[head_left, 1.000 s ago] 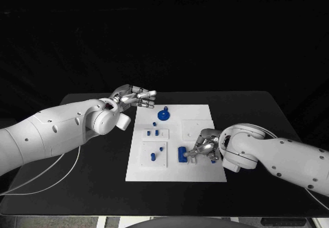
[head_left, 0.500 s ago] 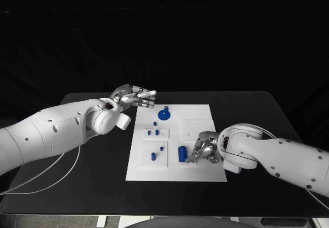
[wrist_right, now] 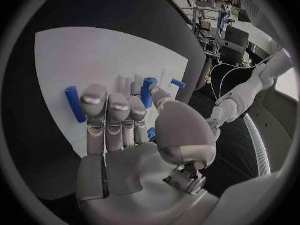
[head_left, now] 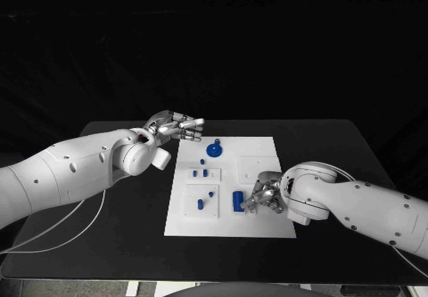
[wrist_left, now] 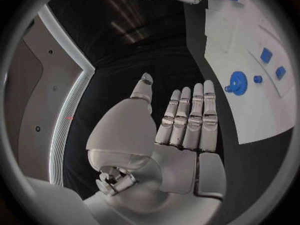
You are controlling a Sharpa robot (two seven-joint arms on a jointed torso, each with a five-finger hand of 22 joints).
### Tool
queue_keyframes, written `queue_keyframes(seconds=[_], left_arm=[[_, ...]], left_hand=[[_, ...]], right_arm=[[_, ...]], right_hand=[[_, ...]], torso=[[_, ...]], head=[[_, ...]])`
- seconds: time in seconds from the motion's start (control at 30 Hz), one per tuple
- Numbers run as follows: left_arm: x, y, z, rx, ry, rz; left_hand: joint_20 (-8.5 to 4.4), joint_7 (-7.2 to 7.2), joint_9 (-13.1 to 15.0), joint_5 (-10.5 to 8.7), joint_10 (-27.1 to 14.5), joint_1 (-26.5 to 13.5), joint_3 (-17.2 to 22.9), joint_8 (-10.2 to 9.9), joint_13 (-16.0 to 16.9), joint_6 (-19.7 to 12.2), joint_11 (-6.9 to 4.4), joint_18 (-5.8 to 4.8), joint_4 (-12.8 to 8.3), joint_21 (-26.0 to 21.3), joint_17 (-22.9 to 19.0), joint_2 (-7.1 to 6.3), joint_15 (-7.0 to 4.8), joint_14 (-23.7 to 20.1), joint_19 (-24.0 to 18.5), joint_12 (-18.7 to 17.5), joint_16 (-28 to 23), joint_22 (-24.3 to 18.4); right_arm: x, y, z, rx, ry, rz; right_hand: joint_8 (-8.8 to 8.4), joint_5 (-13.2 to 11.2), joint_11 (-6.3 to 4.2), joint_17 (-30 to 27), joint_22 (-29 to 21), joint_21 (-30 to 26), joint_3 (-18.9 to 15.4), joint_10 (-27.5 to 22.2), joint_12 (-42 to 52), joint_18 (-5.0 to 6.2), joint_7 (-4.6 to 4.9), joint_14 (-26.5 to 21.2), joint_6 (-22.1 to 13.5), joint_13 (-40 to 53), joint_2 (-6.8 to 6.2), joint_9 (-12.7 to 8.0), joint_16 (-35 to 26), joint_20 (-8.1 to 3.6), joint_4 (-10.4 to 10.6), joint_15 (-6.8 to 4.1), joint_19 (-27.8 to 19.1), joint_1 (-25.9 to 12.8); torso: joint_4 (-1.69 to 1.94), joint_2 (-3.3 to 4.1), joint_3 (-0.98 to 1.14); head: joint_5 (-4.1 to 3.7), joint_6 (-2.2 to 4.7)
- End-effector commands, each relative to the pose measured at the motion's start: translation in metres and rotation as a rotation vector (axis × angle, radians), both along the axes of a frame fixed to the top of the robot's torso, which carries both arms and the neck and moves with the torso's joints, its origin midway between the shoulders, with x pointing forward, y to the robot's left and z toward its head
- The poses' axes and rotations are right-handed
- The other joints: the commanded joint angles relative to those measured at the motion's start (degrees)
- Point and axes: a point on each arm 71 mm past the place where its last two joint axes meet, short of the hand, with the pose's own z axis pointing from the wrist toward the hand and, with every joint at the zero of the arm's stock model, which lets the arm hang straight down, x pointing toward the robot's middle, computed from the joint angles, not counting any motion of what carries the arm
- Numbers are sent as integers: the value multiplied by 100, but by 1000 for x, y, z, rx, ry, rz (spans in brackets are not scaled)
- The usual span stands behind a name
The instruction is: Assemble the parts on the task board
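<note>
Black cloth is seen behind a black table (head_left: 116,235), on which the white rectangular task board (head_left: 268,226) lies in the middle. Several small blue parts are spread over the board: a round blue disc with a knob (head_left: 214,149) near the far edge, one short blue peg (head_left: 203,163) just in front of it, two square blue pieces (head_left: 201,174) on a raised white tile, and a slanted blue pin (head_left: 210,194) with a small blue dot beside it on a second tile nearer the robot. A long blue cylinder (head_left: 237,200) lies flat on the board, just beside the right hand (head_left: 266,195).

The right hand is held low over the board's right half, fingers extended together over the white surface — in the right wrist view (wrist_right: 122,125) another blue piece (wrist_right: 148,91) is seen at its fingertips, but whether it is pinched or merely touched cannot be told.

The left hand (head_left: 179,128) is raised above the table beyond the board's far left corner, and nothing is held in it; in the left wrist view (wrist_left: 181,130) its fingers are stretched straight, side by side, with the thumb apart.
</note>
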Motion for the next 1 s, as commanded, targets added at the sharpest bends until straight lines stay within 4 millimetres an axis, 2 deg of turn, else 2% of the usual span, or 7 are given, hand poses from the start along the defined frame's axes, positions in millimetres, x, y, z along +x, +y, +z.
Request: queue_keyframes(seconds=[0.03,0.13,0.27,0.43,0.5,0.73,1.0], left_arm=[[0,-2,1,-4,-1,-13],[0,-2,1,-4,-1,-13],[0,-1,0,-3,0,-12],[0,-1,0,-3,0,-13],[0,-1,0,-2,0,-12],[-1,1,1,-2,-4,-6],[-3,7,2,-9,-12,6]], left_hand=[[38,5,7,-32,-31,-13,1,30,4,-36,7,39,28,32,3,-18,-10,-38,19,14,1,-6],[38,5,7,-32,-31,-13,1,30,4,-36,7,39,28,32,3,-18,-10,-38,19,14,1,-6],[38,5,7,-32,-31,-13,1,30,4,-36,7,39,28,32,3,-18,-10,-38,19,14,1,-6],[38,5,7,-32,-31,-13,1,30,4,-36,7,39,28,32,3,-18,-10,-38,19,14,1,-6],[38,5,7,-32,-31,-13,1,30,4,-36,7,39,28,32,3,-18,-10,-38,19,14,1,-6],[38,5,7,-32,-31,-13,1,30,4,-36,7,39,28,32,3,-18,-10,-38,19,14,1,-6],[38,3,7,-30,-31,-9,-6,32,4,-32,7,40,14,34,3,-8,-10,-36,18,14,1,-7]], right_arm=[[1,-1,-3,-29,2,5],[0,0,-5,-35,17,18],[-2,0,-7,-36,27,27],[-2,-2,-6,-6,-2,2],[-1,-5,-3,18,-27,-15],[6,-29,19,83,-105,-73],[13,-70,38,62,-109,-121]], right_hand=[[-6,47,5,-10,544,30,0,14,37,-105,-19,8,8,-3,75,-11,27,-12,-61,-16,320,-4],[-4,306,6,-16,542,22,-38,7,31,-107,-18,5,14,-5,-70,-13,22,-12,-184,-15,315,43],[-5,310,8,-25,537,2,-48,0,20,-107,-16,3,13,-10,-116,-17,12,-11,-187,-13,310,46],[-5,50,15,-50,530,-34,-2,-6,16,-98,-1,-1,8,-13,-289,-27,-14,-15,74,-16,314,46],[-6,-19,24,-60,529,-44,58,-10,12,-87,14,-3,-19,-16,-414,2,-24,-12,334,-15,317,155],[-5,-57,60,-132,514,-111,71,-34,-22,-81,56,-6,-147,-38,-439,27,-104,14,388,14,308,262],[-6,61,68,-124,524,-106,138,-27,12,-77,65,-2,-175,-36,-341,-46,-91,22,86,19,312,449]], torso=[[1,-2,0],[3,0,-1],[-6,-3,-2],[-4,-1,2],[-9,-1,5],[-12,-4,11],[-50,-4,34]], head=[[6,-11],[5,-10],[4,-10],[-8,1],[-15,8],[-50,33],[-123,53]])
